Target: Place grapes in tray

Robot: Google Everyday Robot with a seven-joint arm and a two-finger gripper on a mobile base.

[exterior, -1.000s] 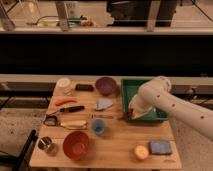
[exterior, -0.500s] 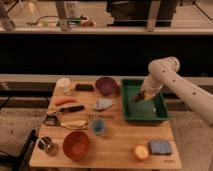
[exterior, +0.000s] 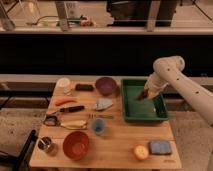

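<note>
1. One gripper (exterior: pixel 145 94) hangs over the far right part of the tray (exterior: pixel 131 114), at the end of the white arm (exterior: pixel 172 75) that reaches in from the right; whether its jaws are clenched or released cannot be told.
2. A small dark shape at the gripper's tip may be the grapes (exterior: pixel 143 96), held above the tray's floor, though this is not certain.
3. The tray is green and rectangular and sits on the right side of the wooden table (exterior: pixel 120 142).
4. Just left of the tray, at the far edge, stands the purple bowl (exterior: pixel 106 85).
5. Near the middle of the table lie a pale blue cloth (exterior: pixel 103 104) and a blue cup (exterior: pixel 98 126).
6. At the near right sit a round orange-yellow fruit (exterior: pixel 141 152) and a blue sponge (exterior: pixel 159 147), just beside each other.
7. At the near left is the orange bowl (exterior: pixel 75 144), with a metal cup (exterior: pixel 46 145) to its left.
</note>
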